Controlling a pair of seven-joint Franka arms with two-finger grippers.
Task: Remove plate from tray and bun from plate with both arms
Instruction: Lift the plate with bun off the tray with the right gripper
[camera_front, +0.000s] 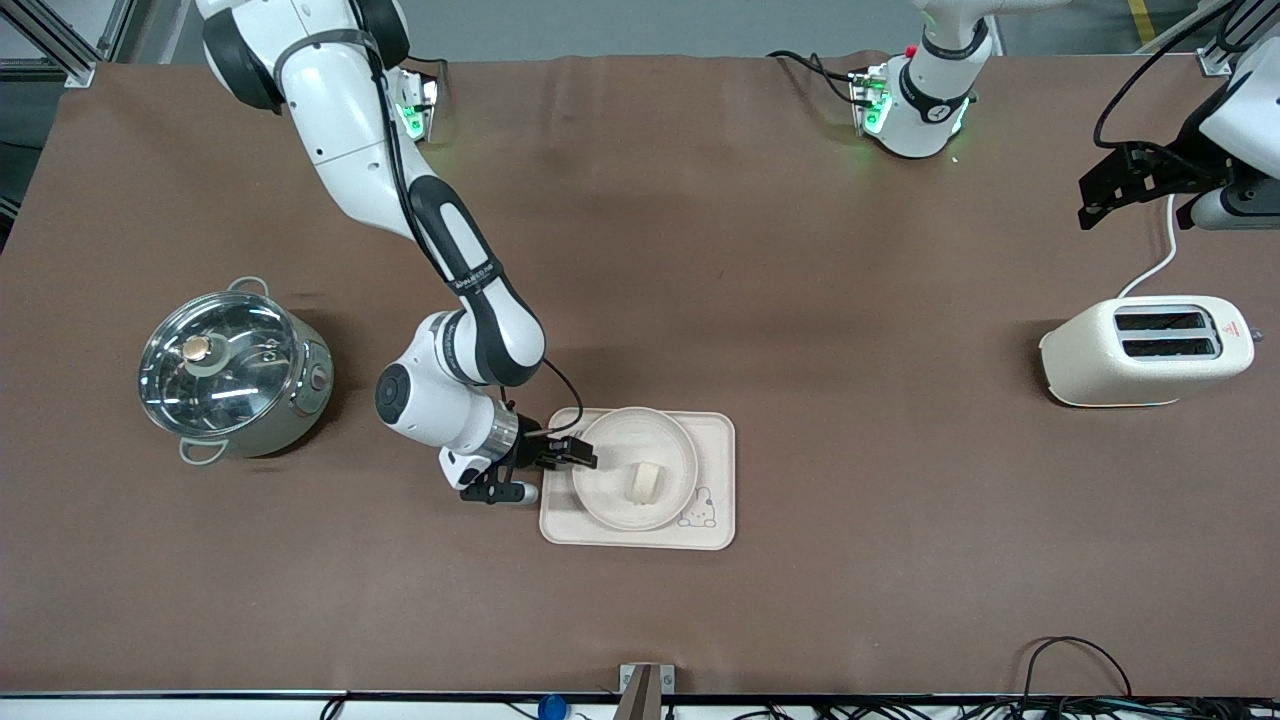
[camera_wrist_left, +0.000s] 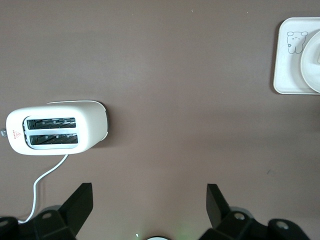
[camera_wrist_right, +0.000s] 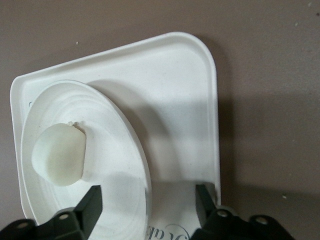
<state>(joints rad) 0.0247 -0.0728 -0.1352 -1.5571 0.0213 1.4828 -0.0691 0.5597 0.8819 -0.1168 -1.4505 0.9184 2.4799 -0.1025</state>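
The right claw (camera_front: 578, 455) is spread, low at the rim of the plate (camera_front: 610, 500), pinching nothing. The plate lies on the tray (camera_front: 715, 485), with the bun (camera_front: 642, 481) in it. The left claw (camera_wrist_left: 149, 197), spread too, waits up over the surface (camera_front: 800, 280) beside the toaster (camera_front: 1146, 350)

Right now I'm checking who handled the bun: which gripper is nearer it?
Right. The right gripper is open over the plate rim beside the bun; the left gripper waits open above the toaster.
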